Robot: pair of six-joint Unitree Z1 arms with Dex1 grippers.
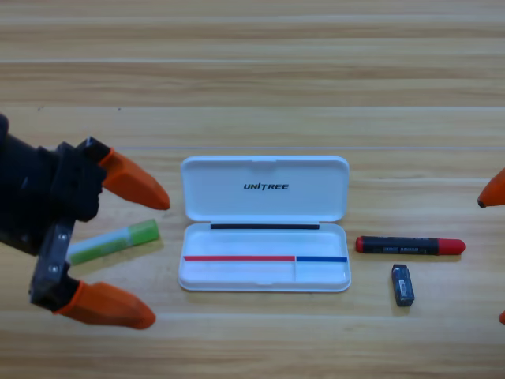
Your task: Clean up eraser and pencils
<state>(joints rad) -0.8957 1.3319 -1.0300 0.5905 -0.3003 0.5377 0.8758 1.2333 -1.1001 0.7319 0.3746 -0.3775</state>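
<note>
high view: green pencil (115,241) on the table, below left pincer (150,257) tips

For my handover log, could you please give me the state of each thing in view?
White case: lid open, flat on the table.
Green pencil: on the table, below the left gripper's jaws.
Black-and-red pencil: lying outside the case.
Eraser: lying outside the case.
Left gripper: open.
Right gripper: at the edge.

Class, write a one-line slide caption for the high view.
Left gripper open high above the green pencil, left of the open white case; black-and-red pencil and eraser lie right.
</note>
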